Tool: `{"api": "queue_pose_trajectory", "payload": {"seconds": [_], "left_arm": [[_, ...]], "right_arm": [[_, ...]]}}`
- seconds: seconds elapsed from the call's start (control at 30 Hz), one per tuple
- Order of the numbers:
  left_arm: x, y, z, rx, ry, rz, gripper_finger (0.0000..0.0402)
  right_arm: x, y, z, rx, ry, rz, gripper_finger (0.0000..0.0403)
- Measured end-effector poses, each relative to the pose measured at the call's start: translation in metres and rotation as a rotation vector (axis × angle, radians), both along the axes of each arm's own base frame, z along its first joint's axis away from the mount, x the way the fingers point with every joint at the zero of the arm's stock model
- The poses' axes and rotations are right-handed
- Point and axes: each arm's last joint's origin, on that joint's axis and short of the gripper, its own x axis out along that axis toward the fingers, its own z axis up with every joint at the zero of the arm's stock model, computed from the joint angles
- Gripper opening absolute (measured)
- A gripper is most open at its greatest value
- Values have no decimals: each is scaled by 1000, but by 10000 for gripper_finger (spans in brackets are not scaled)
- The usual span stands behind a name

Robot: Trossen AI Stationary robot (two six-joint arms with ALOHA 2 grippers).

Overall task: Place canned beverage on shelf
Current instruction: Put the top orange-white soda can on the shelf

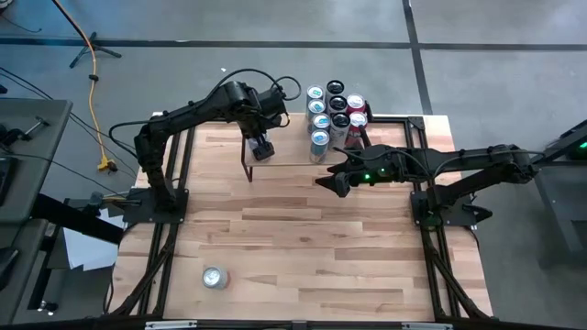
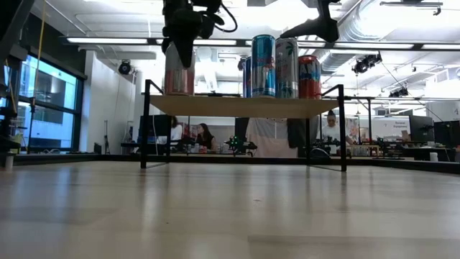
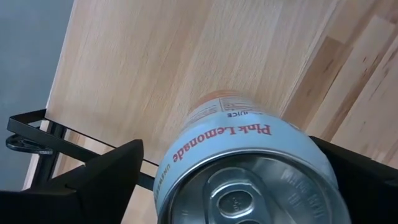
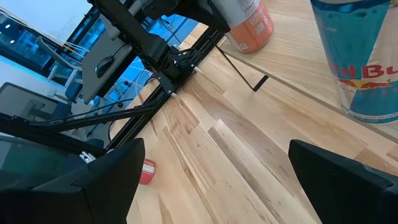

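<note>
Can (image 3: 249, 168): smooth metal cylinder, upright near left end of wood-plank shelf (image 1: 284, 154).
Left gripper (image 1: 260, 147): fingers spread around can.
Right gripper (image 1: 336, 180): spread, empty, at shelf's front edge.

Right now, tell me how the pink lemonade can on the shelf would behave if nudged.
The pink lemonade can stands upright near the shelf end, so a high push might tip it. Its smooth round wall looks slippery and, once down, apt to roll. Its tab looks unopened, so probably full and fairly heavy.
</note>
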Motion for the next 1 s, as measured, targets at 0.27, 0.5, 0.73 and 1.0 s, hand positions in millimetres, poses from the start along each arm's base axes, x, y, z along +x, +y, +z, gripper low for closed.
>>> {"api": "queue_pose_trajectory", "payload": {"seconds": [0.27, 0.5, 0.73, 1.0], "left_arm": [[0, 0, 1, 12, 0, 22, 400], [-4, -1, 35, 52, -97, 22, 399], [-17, -7, 93, 149, -304, -4, 399], [-55, -22, 126, 182, -475, 110, 400]], "right_arm": [[0, 0, 0, 0, 0, 0, 385], [0, 0, 0, 0, 0, 0, 385], [0, 0, 0, 0, 0, 0, 385], [0, 0, -1, 0, 11, 0, 385]]}}
